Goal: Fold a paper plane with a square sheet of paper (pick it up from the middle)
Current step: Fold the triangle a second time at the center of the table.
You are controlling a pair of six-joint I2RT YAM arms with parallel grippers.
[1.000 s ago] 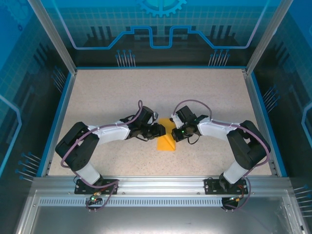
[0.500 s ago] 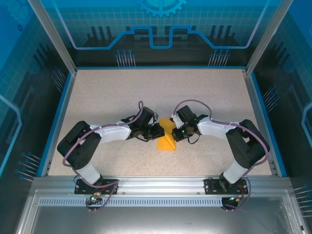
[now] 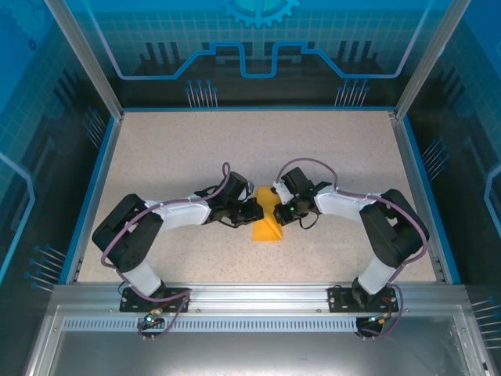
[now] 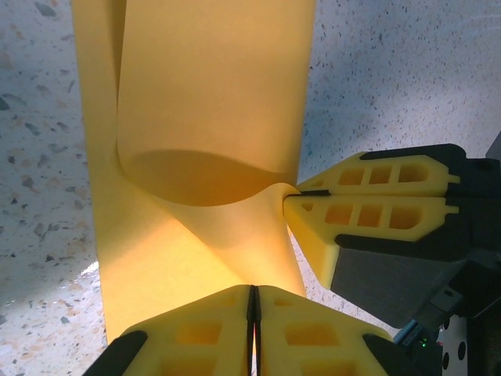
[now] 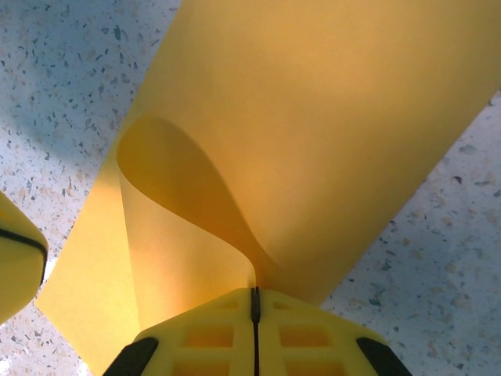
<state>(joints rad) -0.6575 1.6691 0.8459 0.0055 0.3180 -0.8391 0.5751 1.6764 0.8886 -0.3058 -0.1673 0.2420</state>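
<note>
Two grippers on one sheet point(image 4: 211, 94), folks, mid-table point(image 3: 235, 149): the left gripper point(image 4: 253, 313) has its jaws slightly open on the paper's edge, and the right gripper point(image 5: 254, 301) is pinched tight where a layer curls over. It's plain orange-yellow, thin, partly folded, with one layer bulging in a soft loop. I'd call it featherlight, floppy and easily crumpled, so grip an edge or the centre crease, gently.
</note>
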